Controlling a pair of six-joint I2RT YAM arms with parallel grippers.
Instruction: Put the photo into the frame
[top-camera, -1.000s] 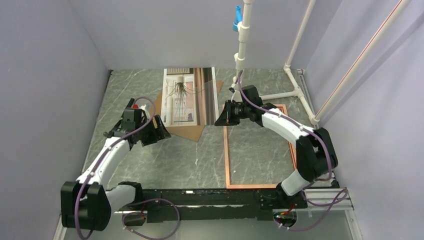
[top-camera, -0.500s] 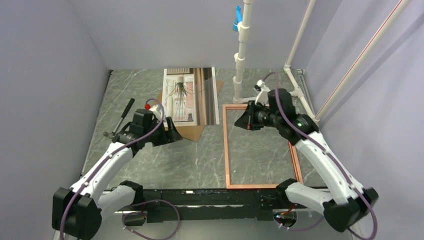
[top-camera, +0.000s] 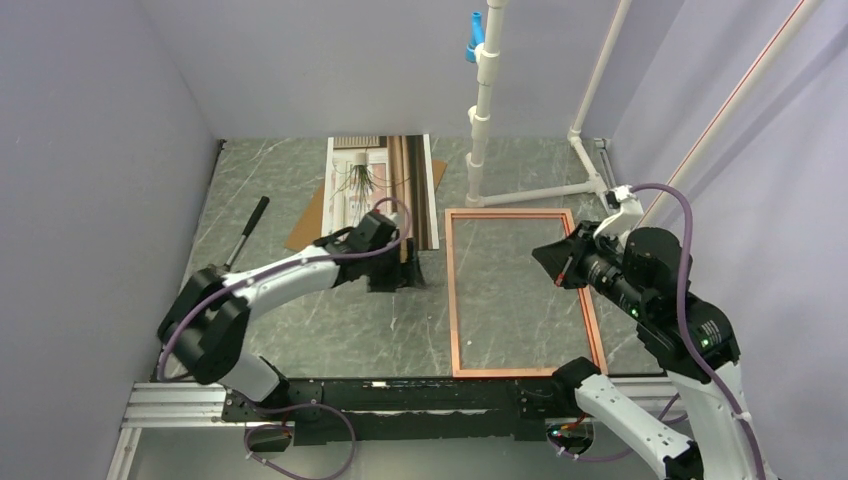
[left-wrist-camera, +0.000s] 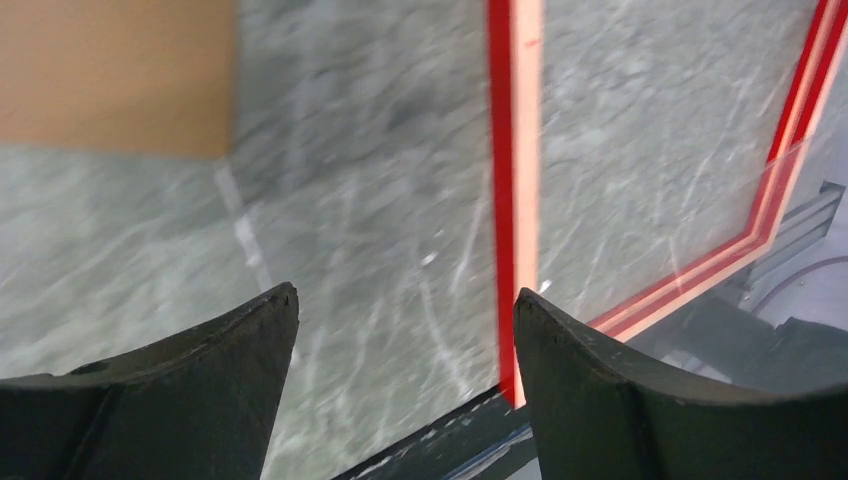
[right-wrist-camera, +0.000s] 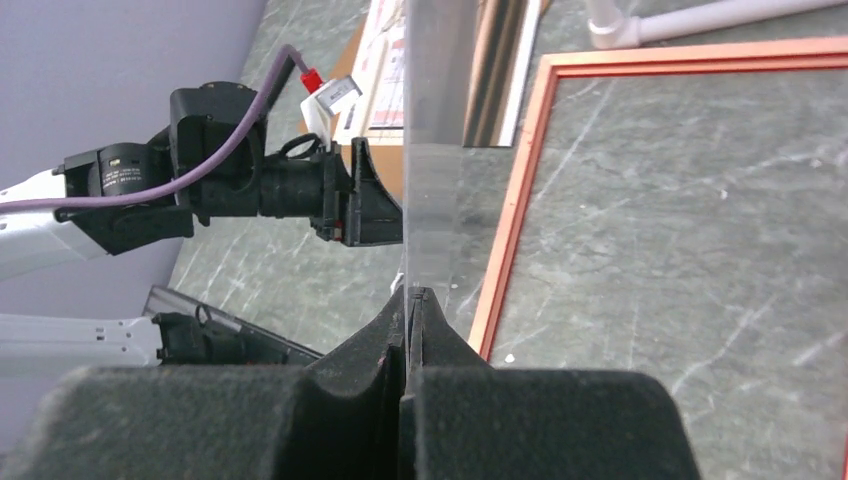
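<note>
Board (top-camera: 303, 228) left of centre at far side, brown, under photo (top-camera: 372, 190). Photo face up, just beside frame (top-camera: 451, 300). Left gripper (top-camera: 396, 274) at photo's near edge, jaws wide apart, nothing between. Probably light, thin, floppy, easily creased: best pinched at 1 near edge or corner, then slid low rather than lifted high. Frame flat on table at right. Right gripper (top-camera: 547, 262) high over frame's right rail, fingers pressed together.
</note>
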